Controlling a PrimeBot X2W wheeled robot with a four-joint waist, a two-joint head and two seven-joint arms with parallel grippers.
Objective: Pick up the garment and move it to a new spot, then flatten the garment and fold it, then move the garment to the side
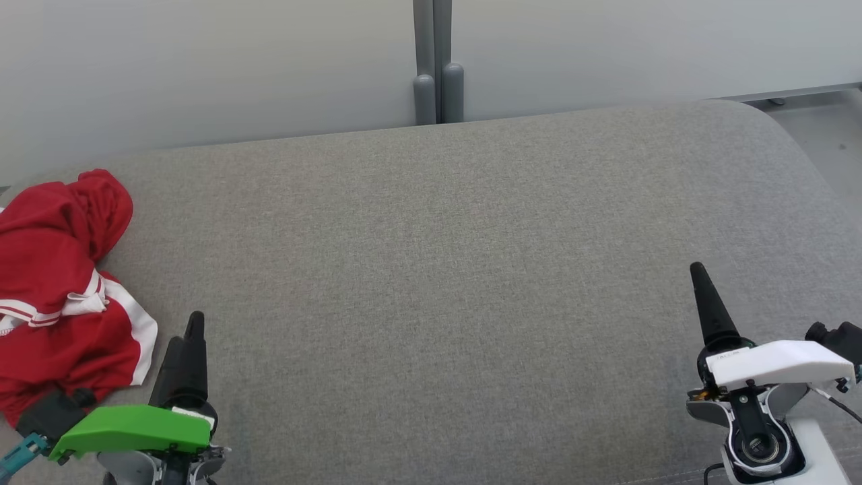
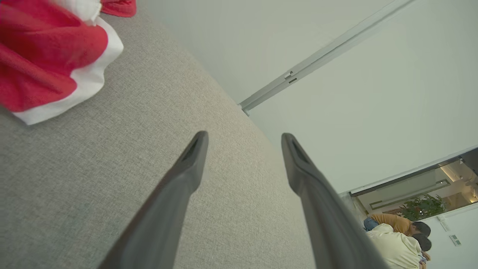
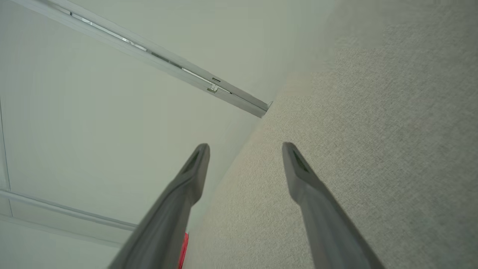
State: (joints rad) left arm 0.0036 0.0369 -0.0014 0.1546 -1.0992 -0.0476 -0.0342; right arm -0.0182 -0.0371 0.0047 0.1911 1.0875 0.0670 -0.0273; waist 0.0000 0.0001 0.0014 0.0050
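Note:
A crumpled red garment (image 1: 60, 289) with white stripes lies at the far left edge of the grey fabric surface (image 1: 438, 269). My left gripper (image 1: 187, 330), under its green cover, hovers just right of the garment's near corner, apart from it. The left wrist view has that gripper (image 2: 244, 137) open and empty, with the garment (image 2: 44, 56) at the upper left. My right gripper (image 1: 700, 283) is at the lower right, far from the garment. It stands open (image 3: 245, 146) with nothing between its fingers, and a red sliver of garment (image 3: 183, 250) peeks past one finger.
A pale panelled wall with two grey posts (image 1: 438, 87) runs behind the surface. The surface rounds off at the right, where floor (image 1: 821, 128) shows. Two people (image 2: 396, 239) sit far off in the left wrist view.

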